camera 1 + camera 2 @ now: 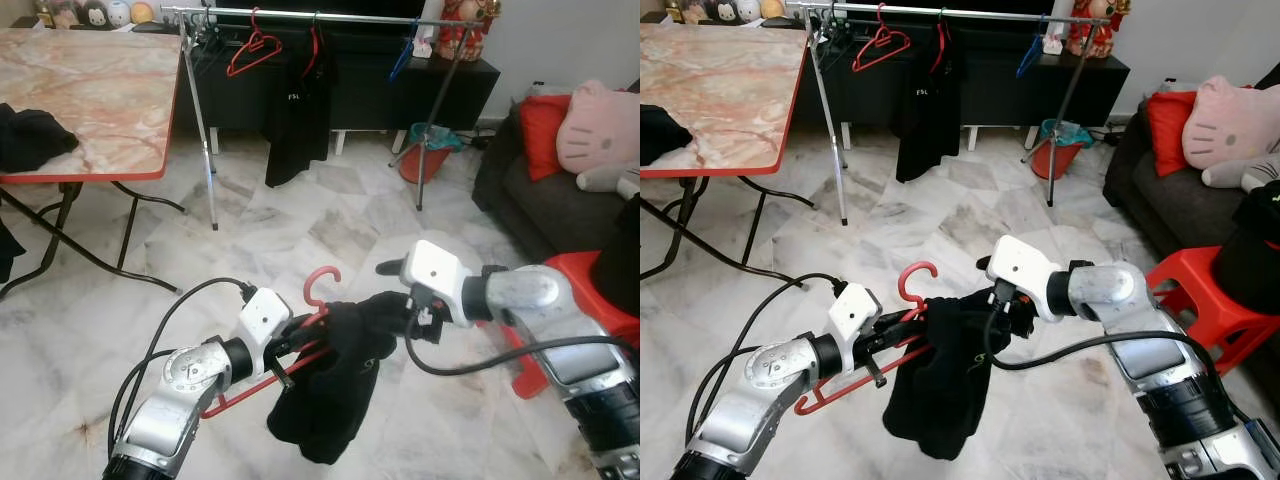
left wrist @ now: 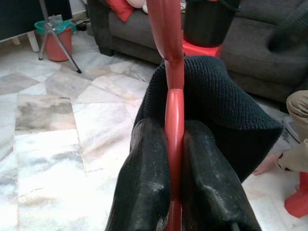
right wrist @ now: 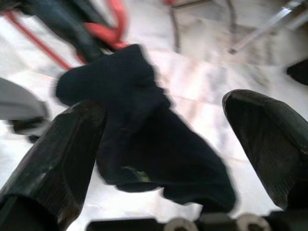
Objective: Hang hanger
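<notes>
My left gripper (image 1: 297,338) is shut on a red plastic hanger (image 1: 322,284), held low over the marble floor with its hook up. In the left wrist view the hanger (image 2: 173,110) runs between the two closed fingers (image 2: 144,183). A black knitted garment (image 1: 335,390) is draped over the hanger and hangs down from it. My right gripper (image 1: 395,295) is at the garment's upper right edge, open. In the right wrist view the garment (image 3: 144,139) lies between its spread fingers (image 3: 53,159). The clothes rail (image 1: 300,15) stands far ahead.
The rail carries a red hanger (image 1: 252,50), a black garment (image 1: 300,110) and a blue hanger (image 1: 403,55). A marble-top folding table (image 1: 90,90) is on the left. A dark sofa (image 1: 560,200) and red stool (image 1: 590,290) are on the right. A person's foot (image 2: 269,166) rests nearby.
</notes>
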{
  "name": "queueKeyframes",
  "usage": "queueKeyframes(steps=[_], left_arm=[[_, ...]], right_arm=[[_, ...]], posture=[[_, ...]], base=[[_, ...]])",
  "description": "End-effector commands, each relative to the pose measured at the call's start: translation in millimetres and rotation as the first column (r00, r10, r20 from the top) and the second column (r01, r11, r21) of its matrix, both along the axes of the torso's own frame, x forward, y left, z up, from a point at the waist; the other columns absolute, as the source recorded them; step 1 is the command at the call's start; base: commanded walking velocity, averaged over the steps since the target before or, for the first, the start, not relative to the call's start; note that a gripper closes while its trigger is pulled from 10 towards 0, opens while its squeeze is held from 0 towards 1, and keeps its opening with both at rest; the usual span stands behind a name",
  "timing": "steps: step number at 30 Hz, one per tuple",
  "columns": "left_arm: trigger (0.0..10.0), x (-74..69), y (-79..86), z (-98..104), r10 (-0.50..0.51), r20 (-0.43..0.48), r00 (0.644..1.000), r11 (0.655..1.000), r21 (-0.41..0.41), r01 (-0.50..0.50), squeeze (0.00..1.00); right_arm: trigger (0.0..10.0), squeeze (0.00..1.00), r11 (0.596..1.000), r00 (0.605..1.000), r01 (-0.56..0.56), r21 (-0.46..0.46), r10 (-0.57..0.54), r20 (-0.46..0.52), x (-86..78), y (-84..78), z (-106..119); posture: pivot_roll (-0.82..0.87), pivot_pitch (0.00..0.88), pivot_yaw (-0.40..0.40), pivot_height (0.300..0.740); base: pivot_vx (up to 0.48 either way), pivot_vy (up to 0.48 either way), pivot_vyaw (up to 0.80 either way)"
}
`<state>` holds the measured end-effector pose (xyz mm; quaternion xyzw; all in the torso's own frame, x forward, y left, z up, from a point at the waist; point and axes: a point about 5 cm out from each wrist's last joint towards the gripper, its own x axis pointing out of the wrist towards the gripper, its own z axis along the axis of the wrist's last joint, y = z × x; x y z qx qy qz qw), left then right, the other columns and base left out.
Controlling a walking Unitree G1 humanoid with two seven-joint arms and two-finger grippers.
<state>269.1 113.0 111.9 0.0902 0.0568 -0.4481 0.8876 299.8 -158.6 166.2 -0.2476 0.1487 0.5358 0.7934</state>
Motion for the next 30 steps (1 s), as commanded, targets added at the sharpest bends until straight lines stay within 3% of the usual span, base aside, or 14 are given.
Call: queueKeyframes(steps=[1,2,5,15,25,30], left_arm=[[10.0,-2.7,-4.1,10,-0.034,0.024,0.999,0.999,-0.037,0.035,0.00],[10.0,-4.2,-3.4,10,-0.046,0.014,0.999,0.998,-0.035,0.047,0.00],[10.0,-6.7,-3.1,9,-0.065,-0.002,0.998,0.997,-0.031,0.065,0.00],[10.0,-12.0,-1.4,9,-0.097,-0.038,0.995,0.995,-0.020,0.096,0.00],[10.0,-14.9,-1.8,11,-0.121,-0.058,0.991,0.992,-0.026,0.120,0.00],[10.0,-22.7,-6.1,13,-0.191,-0.088,0.978,0.981,-0.046,0.187,0.00]], right_arm=[[10.0,0.00,1.000,1.000,0.005,-0.020,-0.005,0.007,1.2,-9.8,1],[10.0,0.00,0.997,1.000,0.026,-0.072,-0.025,0.005,4.6,-16.8,-6],[10.0,0.00,0.994,0.998,0.020,-0.106,-0.025,-0.050,4.1,-24.8,-17],[10.0,0.00,0.993,0.996,-0.034,-0.114,0.024,-0.089,5.9,-37.7,-26],[10.0,0.00,0.992,0.996,-0.015,-0.128,0.003,-0.093,14.6,-40.2,-37],[10.0,0.00,0.994,0.992,-0.067,-0.088,0.057,-0.112,14.0,-34.0,-40]], posture=[[0.06,0.052,-0.139,0.740],[0.07,0.052,-0.141,0.740],[0.07,0.053,-0.142,0.740],[0.07,0.050,-0.144,0.740],[0.08,0.050,-0.142,0.740],[0.08,0.053,-0.140,0.740]], base=[[0.000,0.000,0.00],[0.000,0.000,0.00],[0.000,0.000,0.00],[0.000,0.000,0.00],[0.000,0.000,0.00],[0.000,0.000,0.00]])
